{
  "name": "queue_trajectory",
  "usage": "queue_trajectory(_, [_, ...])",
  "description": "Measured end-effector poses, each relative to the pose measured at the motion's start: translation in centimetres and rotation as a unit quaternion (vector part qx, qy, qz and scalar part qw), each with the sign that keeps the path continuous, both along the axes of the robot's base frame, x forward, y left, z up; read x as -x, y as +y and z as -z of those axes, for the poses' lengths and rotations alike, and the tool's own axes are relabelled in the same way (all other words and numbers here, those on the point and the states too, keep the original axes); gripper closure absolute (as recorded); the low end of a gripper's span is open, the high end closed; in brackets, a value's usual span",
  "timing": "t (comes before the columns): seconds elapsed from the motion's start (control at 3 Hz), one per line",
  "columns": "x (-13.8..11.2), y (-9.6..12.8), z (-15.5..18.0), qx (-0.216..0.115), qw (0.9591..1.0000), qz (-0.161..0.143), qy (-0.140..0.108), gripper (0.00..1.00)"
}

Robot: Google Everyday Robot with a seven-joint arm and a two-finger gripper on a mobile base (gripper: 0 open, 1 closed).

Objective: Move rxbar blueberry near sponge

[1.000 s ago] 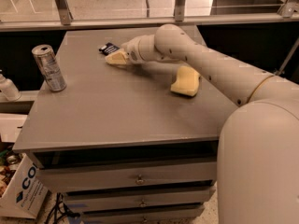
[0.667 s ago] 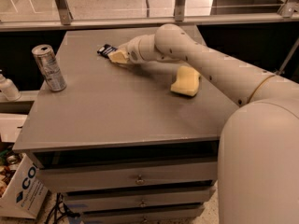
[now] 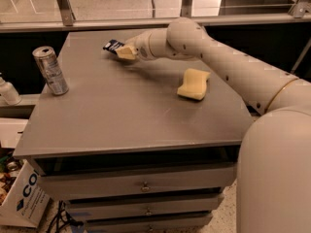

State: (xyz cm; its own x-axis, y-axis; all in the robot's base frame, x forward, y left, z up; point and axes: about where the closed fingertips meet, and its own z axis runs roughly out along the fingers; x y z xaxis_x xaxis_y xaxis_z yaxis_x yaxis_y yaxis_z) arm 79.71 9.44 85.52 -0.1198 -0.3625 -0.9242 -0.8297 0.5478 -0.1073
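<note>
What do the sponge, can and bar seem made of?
The sponge looks like pale yellow matte foam, edges soft and rounded. The can: silver metal, likely aluminium, reflective sides. The rxbar blueberry: thin dark blue wrapper, probably plastic film. The gripper sits at the bar.

Box (image 3: 22, 198), lower left: blue letters "CO", rest cut off. Lettering on bar (image 3: 113, 45) illegible; end effector (image 3: 125, 52) at it, far on surface (image 3: 121, 110).

The grey table (image 3: 121, 115) carries a can (image 3: 50, 70) by its left edge, a sponge (image 3: 193, 84) toward the right, and a snack bar (image 3: 113, 45) near the far edge, at the gripper (image 3: 125, 52).
</note>
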Motion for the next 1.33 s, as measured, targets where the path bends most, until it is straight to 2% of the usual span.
queue_trajectory(0.33, [1.2,-0.9,-2.5,0.002,0.9996,-0.022,-0.018,1.0])
queue_trajectory(0.67, [1.9,-3.0,-4.5,0.019,0.9981,-0.048,-0.033,1.0])
queue_trajectory(1.33, [4.2,-10.8,-6.7,0.022,0.9959,-0.082,-0.032,1.0])
